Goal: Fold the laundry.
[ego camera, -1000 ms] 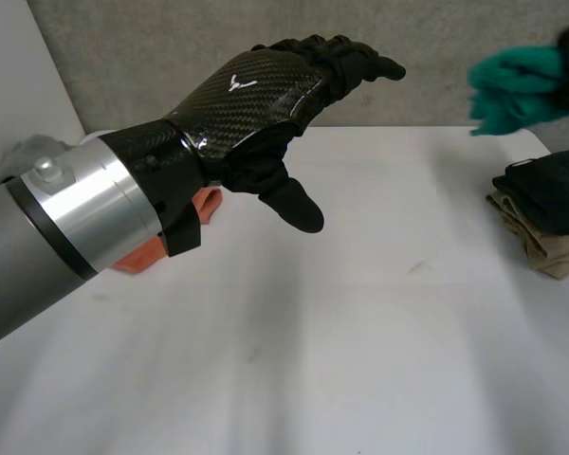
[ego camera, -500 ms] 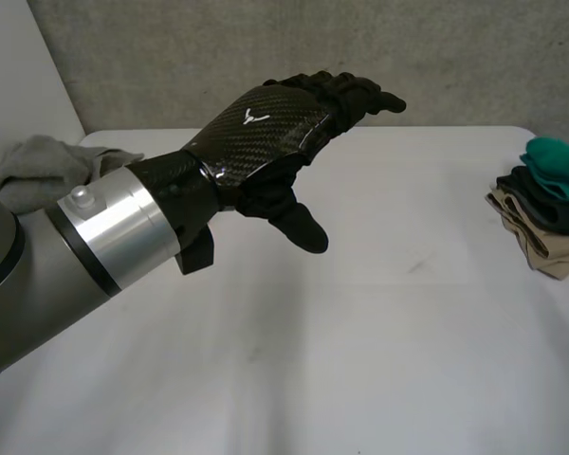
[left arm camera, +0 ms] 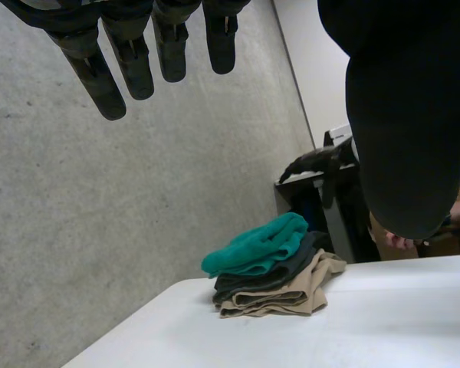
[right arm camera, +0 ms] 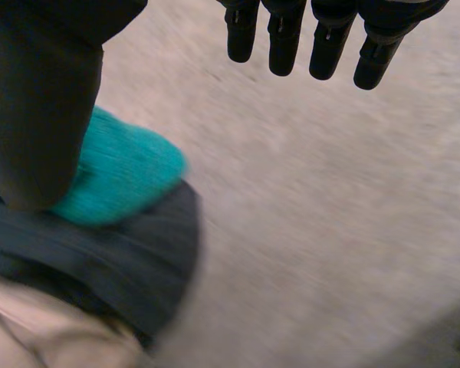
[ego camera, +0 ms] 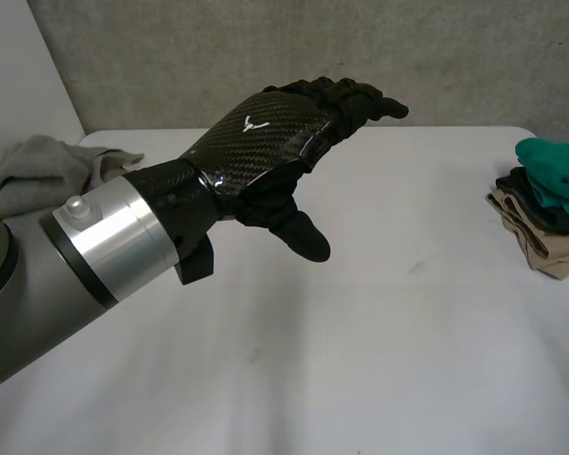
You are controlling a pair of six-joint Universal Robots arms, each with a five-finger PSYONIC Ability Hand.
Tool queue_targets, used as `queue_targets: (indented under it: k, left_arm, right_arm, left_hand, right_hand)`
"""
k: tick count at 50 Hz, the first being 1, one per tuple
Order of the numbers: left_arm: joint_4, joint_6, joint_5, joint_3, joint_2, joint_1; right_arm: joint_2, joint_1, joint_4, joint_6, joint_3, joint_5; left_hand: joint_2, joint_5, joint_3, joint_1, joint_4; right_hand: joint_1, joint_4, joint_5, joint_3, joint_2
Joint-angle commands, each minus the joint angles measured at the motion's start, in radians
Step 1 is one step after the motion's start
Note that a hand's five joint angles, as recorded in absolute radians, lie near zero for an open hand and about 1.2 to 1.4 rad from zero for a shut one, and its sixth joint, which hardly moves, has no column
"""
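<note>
White table (ego camera: 389, 370): teal garment (ego camera: 557, 171) now tops your folded stack (ego camera: 542, 248); left hand (ego camera: 266, 133) and right hand (right arm camera: 326, 42) spread, empty; grey cloth (ego camera: 40, 171) likely next.

Open table (ego camera: 379, 360) between grey cloth (ego camera: 38, 171) and folded stack (ego camera: 550, 218).
</note>
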Motion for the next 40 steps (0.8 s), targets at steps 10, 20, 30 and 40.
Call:
queue_targets:
  k: [10,20,30,40]
  left_arm:
    - [-0.052,0.003,-0.364,0.225,0.033,0.137]
    - [-0.152,0.449,-0.461,0.323,-0.242,0.502]
    - [0.127,0.59,-0.305,0.457,-0.699,0.662]
    - [0.201,0.617,-0.237,0.725,-1.027,0.702]
  right_arm:
    - [-0.278,0.433,-0.408,-0.06,0.038,0.349]
    - [-0.36,0.821,-0.417,0.008,0.457,0.045]
    - [-0.245,0.903,-0.275,-0.182,0.628,0.103]
    - [-0.202,0.85,-0.269,-0.264,0.678,0.18]
  left_hand:
    - [-0.027,-0.048,-0.031,-0.018,-0.026]
    - [-0.027,-0.048,-0.031,-0.018,-0.026]
    - [-0.027,-0.048,-0.031,-0.018,-0.026]
    - [-0.027,-0.048,-0.031,-0.018,-0.026]
  right_hand:
    - [-0.046,-0.029,-0.047,-0.031,-0.034]
    - [-0.046,-0.029,-0.047,-0.031,-0.034]
    - [-0.046,-0.029,-0.047,-0.031,-0.034]
    - [-0.046,-0.029,-0.047,-0.031,-0.034]
